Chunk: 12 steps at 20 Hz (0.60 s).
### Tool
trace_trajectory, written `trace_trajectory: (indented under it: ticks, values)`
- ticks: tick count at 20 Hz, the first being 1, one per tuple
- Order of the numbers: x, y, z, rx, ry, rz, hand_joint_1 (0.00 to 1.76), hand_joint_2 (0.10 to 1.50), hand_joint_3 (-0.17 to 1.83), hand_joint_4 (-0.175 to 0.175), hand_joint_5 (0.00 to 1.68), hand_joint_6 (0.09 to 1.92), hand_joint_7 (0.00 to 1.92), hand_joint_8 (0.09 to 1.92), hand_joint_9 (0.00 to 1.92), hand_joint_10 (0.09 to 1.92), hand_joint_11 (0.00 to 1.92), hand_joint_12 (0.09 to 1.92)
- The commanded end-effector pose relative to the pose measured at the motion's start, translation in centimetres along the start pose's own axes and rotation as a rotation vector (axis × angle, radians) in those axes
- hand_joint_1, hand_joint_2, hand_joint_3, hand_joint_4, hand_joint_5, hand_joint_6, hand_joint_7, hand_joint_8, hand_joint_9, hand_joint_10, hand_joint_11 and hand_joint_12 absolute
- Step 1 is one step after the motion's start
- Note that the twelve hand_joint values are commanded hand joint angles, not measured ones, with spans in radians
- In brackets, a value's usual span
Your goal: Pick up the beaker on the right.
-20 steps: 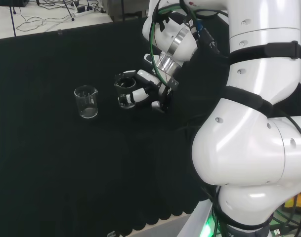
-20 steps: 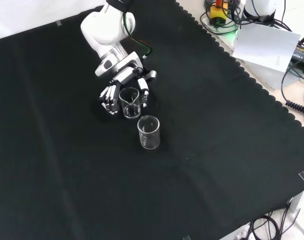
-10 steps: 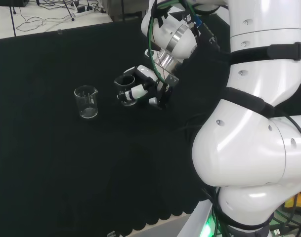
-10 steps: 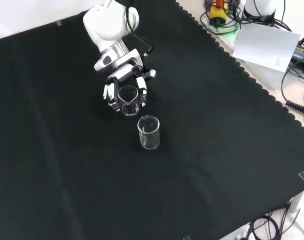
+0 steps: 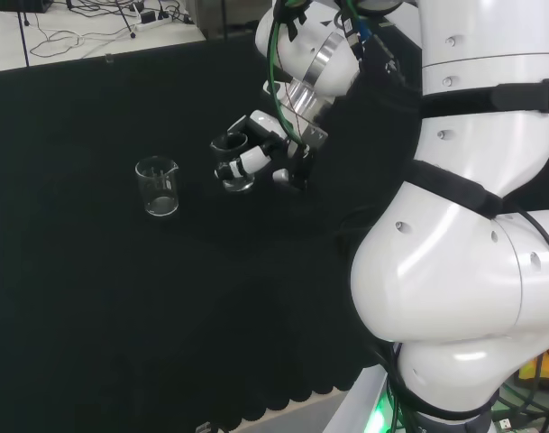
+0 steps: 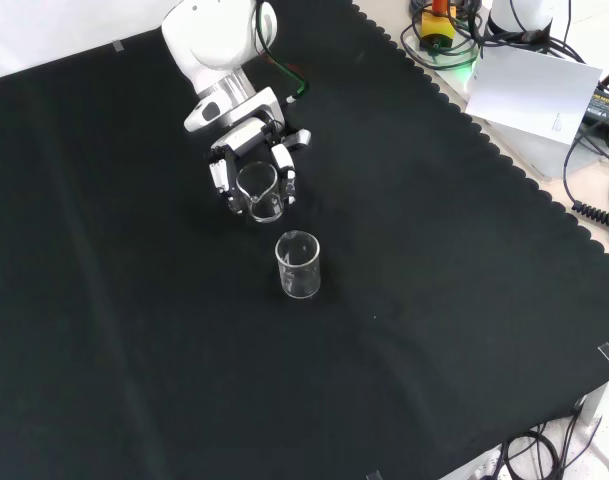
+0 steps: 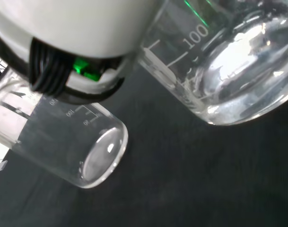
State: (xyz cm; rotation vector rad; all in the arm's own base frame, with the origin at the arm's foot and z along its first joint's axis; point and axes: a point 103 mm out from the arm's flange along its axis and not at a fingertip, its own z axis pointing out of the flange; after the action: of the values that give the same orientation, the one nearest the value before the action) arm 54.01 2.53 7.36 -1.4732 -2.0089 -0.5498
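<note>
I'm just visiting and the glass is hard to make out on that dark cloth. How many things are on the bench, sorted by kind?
Clear glass beakers: 2, the held beaker in the robot's hand and the free beaker standing alone on the cloth.
Black cloth: 1.
Total: 3.

Lab: glass beakers (image 6: 298, 264), robot arm (image 5: 454, 271)

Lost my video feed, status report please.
Robot hand shut on right-hand beaker. It looks lifted off the cloth. Second beaker standing apart, not in the way.
</note>
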Motion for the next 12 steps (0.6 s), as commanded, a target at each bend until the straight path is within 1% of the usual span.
trace_trajectory:
  ticks: [1, 2, 4, 8, 12]
  values:
    - [1.9, -0.6, -2.3, 0.023, -0.042, -0.017, 1.31, 0.51, 0.84, -0.141, 1.33, 0.54, 1.52, 0.46, 1.67, 0.09, 1.25, 0.8]
    - [2.3, -0.6, -2.6, 0.025, -0.049, -0.019, 1.32, 0.55, 0.78, -0.155, 1.32, 0.55, 1.47, 0.49, 1.67, 0.09, 1.25, 0.8]
    - [3.1, -0.7, -3.1, 0.027, -0.065, -0.027, 1.31, 0.62, 0.68, -0.17, 1.31, 0.57, 1.39, 0.53, 1.67, 0.09, 1.24, 0.8]
    - [4.6, -0.6, -3.7, 0.033, -0.093, -0.046, 1.31, 0.64, 0.64, -0.175, 1.31, 0.57, 1.36, 0.55, 1.67, 0.09, 1.24, 0.8]
    - [6.0, -0.3, -3.7, 0.06, -0.121, -0.068, 1.31, 0.64, 0.64, -0.175, 1.31, 0.57, 1.36, 0.55, 1.66, 0.09, 1.23, 0.8]
